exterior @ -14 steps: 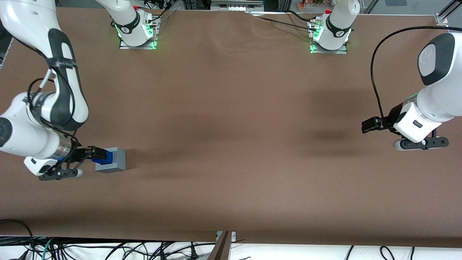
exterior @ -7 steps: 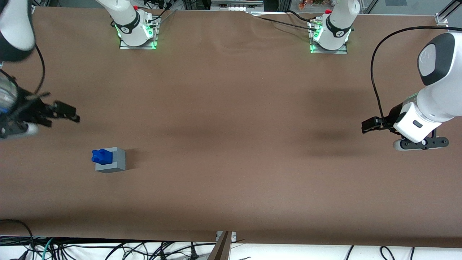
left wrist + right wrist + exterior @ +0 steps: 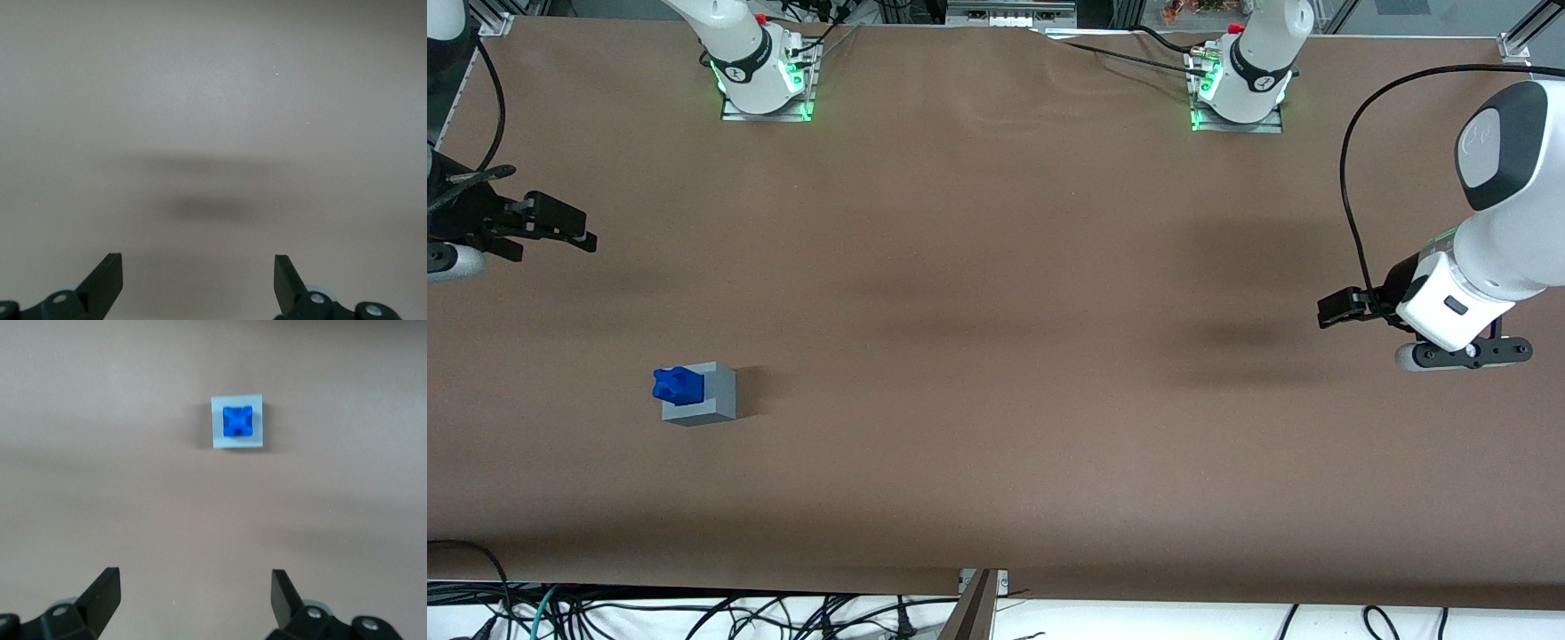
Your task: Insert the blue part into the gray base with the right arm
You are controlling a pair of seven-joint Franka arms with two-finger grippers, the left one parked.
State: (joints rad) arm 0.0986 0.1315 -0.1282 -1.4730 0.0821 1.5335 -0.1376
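The blue part [image 3: 677,385] sits in the recess of the gray base [image 3: 703,395], the two standing together on the brown desk [image 3: 996,356] toward the working arm's end. From the right wrist view it looks centred in the square opening — probably seated, though how deep is hard to judge. The hand [image 3: 560,222] hangs well apart from the pair, raised high above the desk, fingers [image 3: 100,593] spread with nothing between them. That distance suggests the insertion is done and the right arm [image 3: 449,240] stands clear.
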